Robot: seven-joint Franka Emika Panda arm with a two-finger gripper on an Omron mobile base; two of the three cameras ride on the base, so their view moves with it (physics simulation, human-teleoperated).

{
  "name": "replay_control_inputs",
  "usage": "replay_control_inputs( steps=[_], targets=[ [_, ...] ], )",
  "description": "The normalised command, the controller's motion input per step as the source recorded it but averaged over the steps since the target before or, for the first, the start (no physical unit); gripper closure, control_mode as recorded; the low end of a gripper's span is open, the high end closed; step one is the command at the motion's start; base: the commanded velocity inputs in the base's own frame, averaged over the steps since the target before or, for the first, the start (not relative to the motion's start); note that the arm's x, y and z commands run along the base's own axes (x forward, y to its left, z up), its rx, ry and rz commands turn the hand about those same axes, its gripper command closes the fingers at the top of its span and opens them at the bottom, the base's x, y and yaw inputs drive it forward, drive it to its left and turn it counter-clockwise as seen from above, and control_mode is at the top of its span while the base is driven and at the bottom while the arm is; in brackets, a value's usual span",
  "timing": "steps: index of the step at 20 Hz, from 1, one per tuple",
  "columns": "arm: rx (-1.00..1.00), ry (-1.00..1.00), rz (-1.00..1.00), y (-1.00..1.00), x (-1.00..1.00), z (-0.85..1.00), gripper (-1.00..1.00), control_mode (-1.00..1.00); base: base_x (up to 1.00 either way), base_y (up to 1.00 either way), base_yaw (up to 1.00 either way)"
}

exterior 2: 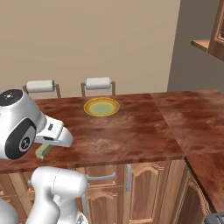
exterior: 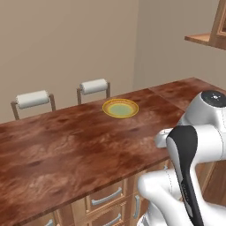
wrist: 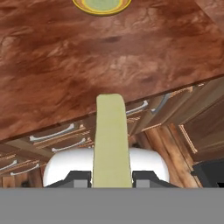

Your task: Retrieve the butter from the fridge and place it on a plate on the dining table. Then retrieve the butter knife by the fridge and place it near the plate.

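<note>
Stools (exterior: 32, 99) flank the dining table (exterior: 66, 150) — plate (exterior: 120, 108) unobstructed — butter (wrist: 112, 140) clamped.

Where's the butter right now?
The butter is clamped in the gripper at the near edge of the dining table, short of the plate further in.

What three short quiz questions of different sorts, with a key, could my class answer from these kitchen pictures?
1. True or false: the butter already lies on the plate.
2. What does the gripper hold? A) a knife B) the butter C) nothing
3. Fill in: the plate sits on the dining ____.

Key: 1 false; the butter is between the fingers, short of the plate. 2 B. 3 table.
</note>
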Motion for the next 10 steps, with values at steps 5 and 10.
replay_control_inputs(
  steps=[5,10],
  targets=[
    [0.00,-0.08,-0.01,0.00,0.58,0.25,1.00,-1.00,0.00,0.00,0.00],
    [0.00,0.01,0.00,0.00,0.97,0.50,1.00,-1.00,0.00,0.00,0.00]
  ],
)
